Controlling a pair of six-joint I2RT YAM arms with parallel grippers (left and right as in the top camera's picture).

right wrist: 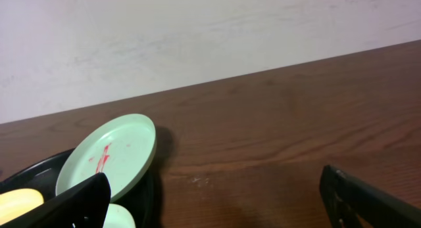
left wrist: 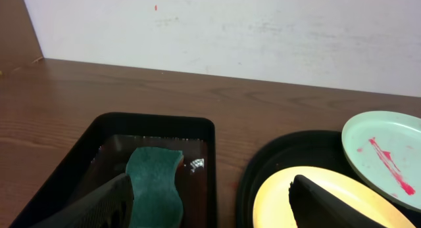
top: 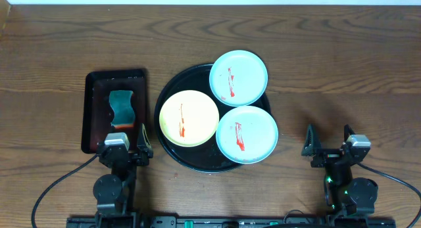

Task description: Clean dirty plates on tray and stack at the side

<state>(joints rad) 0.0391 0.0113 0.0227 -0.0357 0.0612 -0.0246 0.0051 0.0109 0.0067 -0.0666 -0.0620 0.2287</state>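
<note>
Three small plates with red sauce streaks lie on the large round black tray (top: 172, 90): a pale yellow plate (top: 189, 118) at its left, a pale blue-green plate (top: 238, 77) at the back, resting on the rim, and a second blue-green plate (top: 247, 133) at the front right. My left gripper (top: 125, 143) is open and empty near the front table edge, left of the tray. My right gripper (top: 327, 141) is open and empty, right of the tray. The left wrist view shows the yellow plate (left wrist: 276, 195) and back plate (left wrist: 385, 152); the right wrist view shows the back plate (right wrist: 108, 156).
A smaller rectangular black tray (top: 95, 110) with a reddish wet inside stands left of the round tray and holds a teal sponge (top: 122, 107), also in the left wrist view (left wrist: 154, 188). Bare wooden table lies right of the round tray. A pale wall is behind.
</note>
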